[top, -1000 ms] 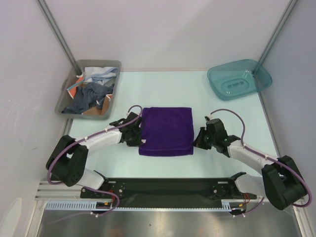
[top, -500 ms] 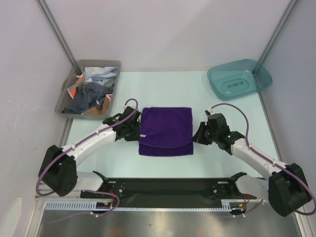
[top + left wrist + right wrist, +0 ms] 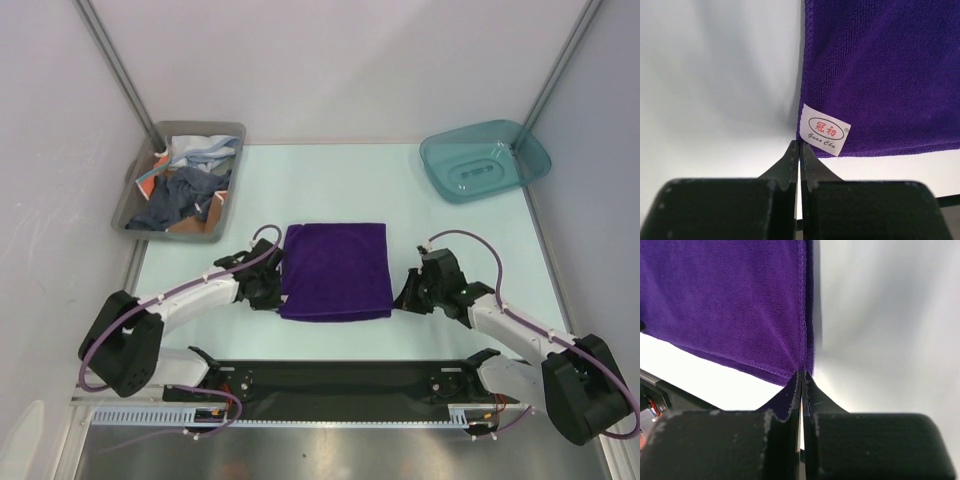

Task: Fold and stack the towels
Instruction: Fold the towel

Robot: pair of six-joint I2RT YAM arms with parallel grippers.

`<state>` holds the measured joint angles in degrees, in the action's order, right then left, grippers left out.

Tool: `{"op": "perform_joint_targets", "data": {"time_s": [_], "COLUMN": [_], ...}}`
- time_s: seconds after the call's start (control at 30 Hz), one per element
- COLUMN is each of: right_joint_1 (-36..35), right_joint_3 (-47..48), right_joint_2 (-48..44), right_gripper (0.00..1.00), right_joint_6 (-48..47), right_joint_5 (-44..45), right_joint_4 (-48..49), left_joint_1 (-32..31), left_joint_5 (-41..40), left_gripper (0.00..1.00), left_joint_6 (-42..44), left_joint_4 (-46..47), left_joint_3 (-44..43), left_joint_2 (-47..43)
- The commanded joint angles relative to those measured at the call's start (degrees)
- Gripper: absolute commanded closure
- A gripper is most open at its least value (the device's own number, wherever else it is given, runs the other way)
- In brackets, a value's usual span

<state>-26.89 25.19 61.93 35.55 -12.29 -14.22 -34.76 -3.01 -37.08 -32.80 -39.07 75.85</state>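
Purple cloth fills the middle of the overhead view: the purple towel [image 3: 335, 272] lies flat on the pale table [image 3: 330, 185] between the two arms. The other towels [image 3: 190, 190] sit heaped in the grey bin [image 3: 132, 205] at upper left, and the teal bin [image 3: 530, 160] stands at upper right. The left gripper [image 3: 799, 150] is clenched on the towel's lower-left corner, just beside the white label [image 3: 827, 130]. The right gripper [image 3: 802, 377] is clenched on the lower-right corner, right at the stitched hem. Both bites look very shallow, taking little more than the tip of each corner. The likeliest trouble is a corner slipping free during a lift or drag, which would leave one side behind and skew the fold. Uneven travel of the two arms would also twist the cloth, so that the edges fail to line up. A pass kept too low could drag the hem along the table and rumple it.
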Motion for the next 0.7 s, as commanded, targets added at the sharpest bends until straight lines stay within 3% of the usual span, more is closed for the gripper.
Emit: {"op": "perform_joint_targets", "data": {"time_s": [0.0, 0.3, 0.5, 0.67], "right_joint_1": [-0.2, -0.1, -0.1, -0.2], "right_joint_3": [-0.6, 0.8, -3.0, -5.6], "right_joint_2": [-0.1, -3.6, -10.9, -10.0], "right_gripper": [1.00, 1.00, 1.00, 1.00], "right_joint_6": [0.0, 0.5, 3.3, 3.3], "right_joint_5": [1.2, -2.2, -1.9, -1.3], "right_joint_4": [2.4, 0.7, 0.9, 1.1], "left_joint_1": [-0.3, -0.6, -0.7, -0.9], "left_joint_5": [-0.5, 1.7, 2.6, 2.2], "left_gripper": [1.00, 1.00, 1.00, 1.00], "left_joint_6": [-1.0, -1.2, -2.6, -3.0], "left_joint_4": [2.7, 1.7, 3.3, 4.2], "left_joint_3": [0.3, -0.8, 2.0, 4.1], "left_joint_2": [0.6, -2.0, -3.9, -3.5]}}
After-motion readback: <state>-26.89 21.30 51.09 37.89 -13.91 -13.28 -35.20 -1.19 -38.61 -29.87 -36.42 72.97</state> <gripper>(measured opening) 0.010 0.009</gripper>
